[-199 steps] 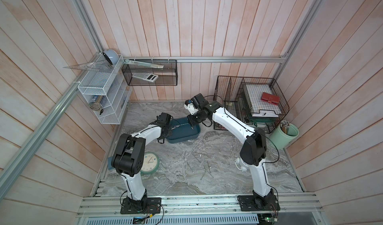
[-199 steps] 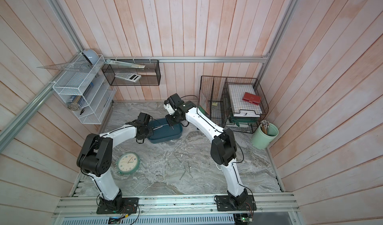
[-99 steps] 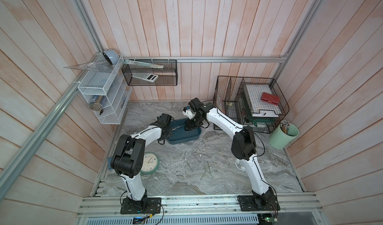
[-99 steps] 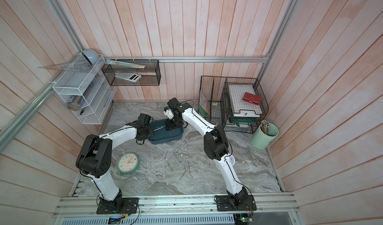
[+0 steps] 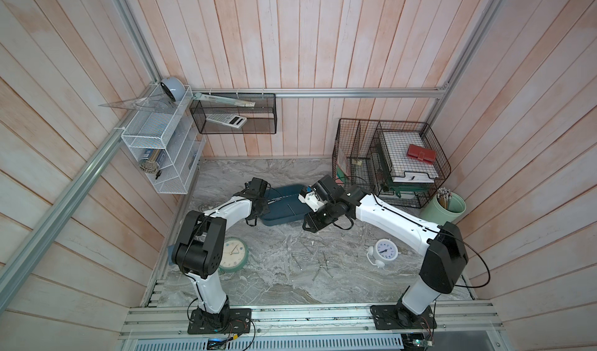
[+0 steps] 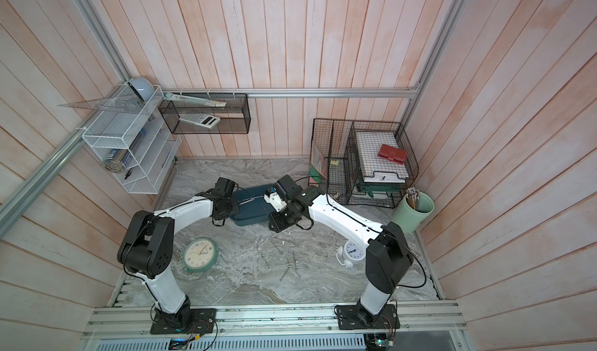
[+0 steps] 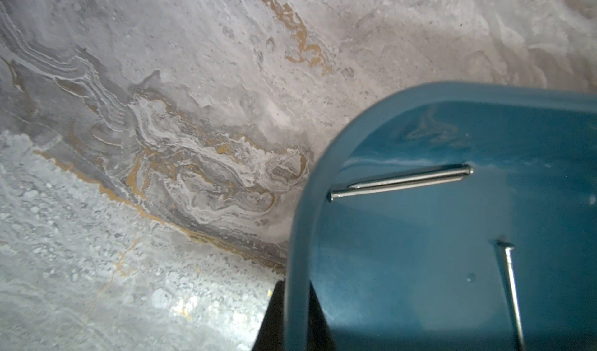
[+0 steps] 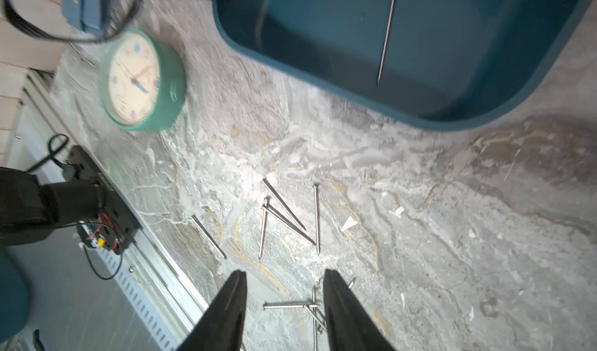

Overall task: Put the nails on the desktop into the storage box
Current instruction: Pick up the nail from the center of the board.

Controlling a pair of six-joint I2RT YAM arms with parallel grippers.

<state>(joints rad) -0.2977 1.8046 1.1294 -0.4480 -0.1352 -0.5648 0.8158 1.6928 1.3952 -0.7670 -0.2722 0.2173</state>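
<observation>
- Left gripper: jaws clamped on the rim of the storage box, with one black finger outside the wall and one inside.
- Past the left jaws, on the box floor, lie nails: what looks like two together, touching along their length. A third lies apart from them.
- Right gripper: jaws apart with nothing between the fingers, held above the desktop and outside the box.
- Just ahead of the right fingertips, five loose nails lie in a scatter, some crossing. More lie under and between the jaws, flat on the marble.
- Farther ahead of the right jaws sits the box, with one nail sharp on its floor in that view.
- The green clock lies face up, well to the side of the scatter and near the box corner.
</observation>
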